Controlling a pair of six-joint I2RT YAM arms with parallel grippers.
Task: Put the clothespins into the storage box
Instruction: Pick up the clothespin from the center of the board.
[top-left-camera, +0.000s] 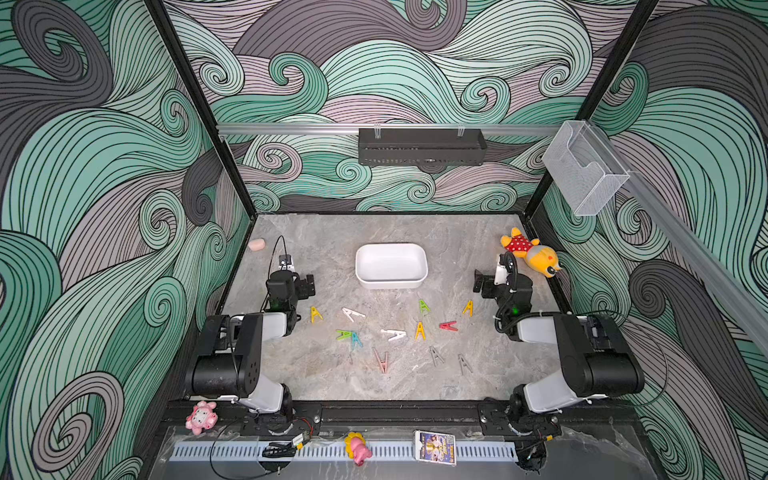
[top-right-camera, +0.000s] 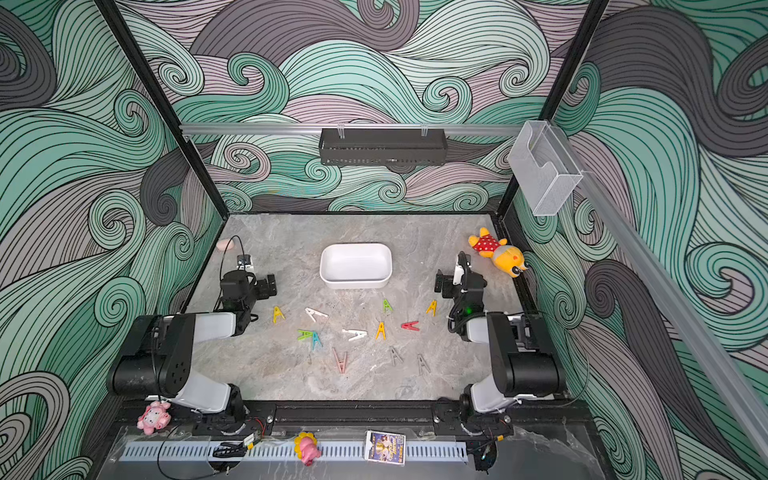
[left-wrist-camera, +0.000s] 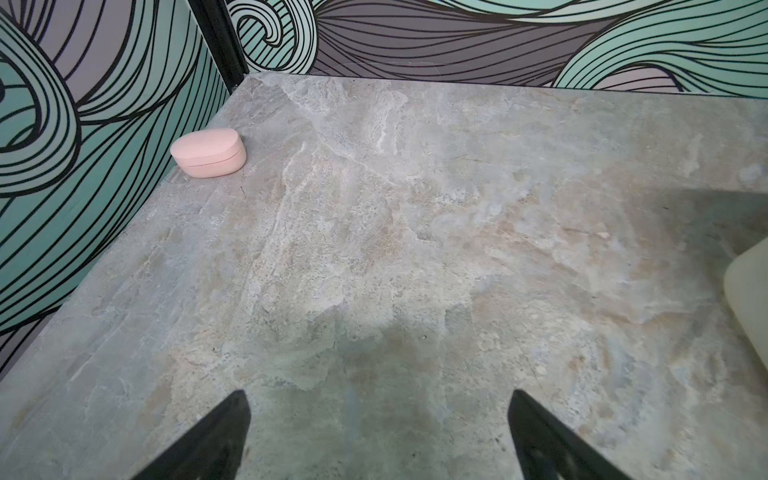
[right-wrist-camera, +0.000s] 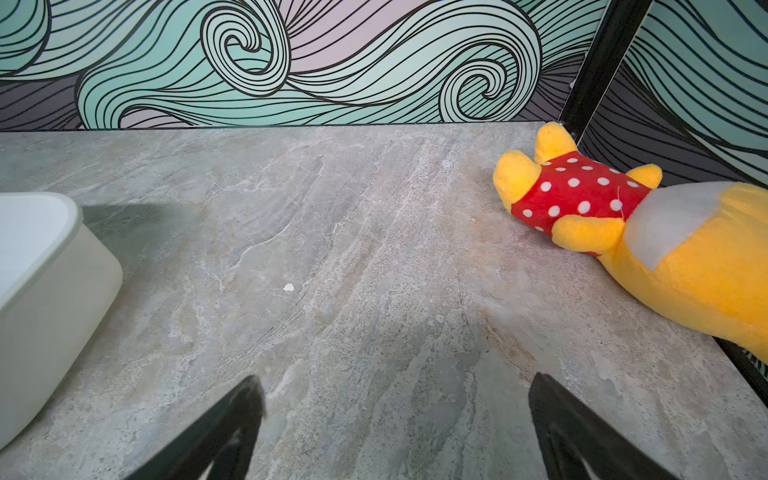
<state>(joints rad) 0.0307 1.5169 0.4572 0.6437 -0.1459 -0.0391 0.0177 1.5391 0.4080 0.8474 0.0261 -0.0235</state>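
The left gripper and right gripper are hanging wide and empty at nine and three o'clock of the box; the clothespins are lying at its six. The first pickup is probably pending: neither gripper is lowering over a pin yet.

White storage box, multicoloured clothespins, grey marbled table, teal swirl-patterned walls

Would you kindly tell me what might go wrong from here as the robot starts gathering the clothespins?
1. The green clothespin and the blue clothespin appear to touch, so one grab may catch both or flick one away.
2. The grey clothespin and its grey neighbour nearly match the stone table in colour, so they could be overlooked or gripped off-centre.
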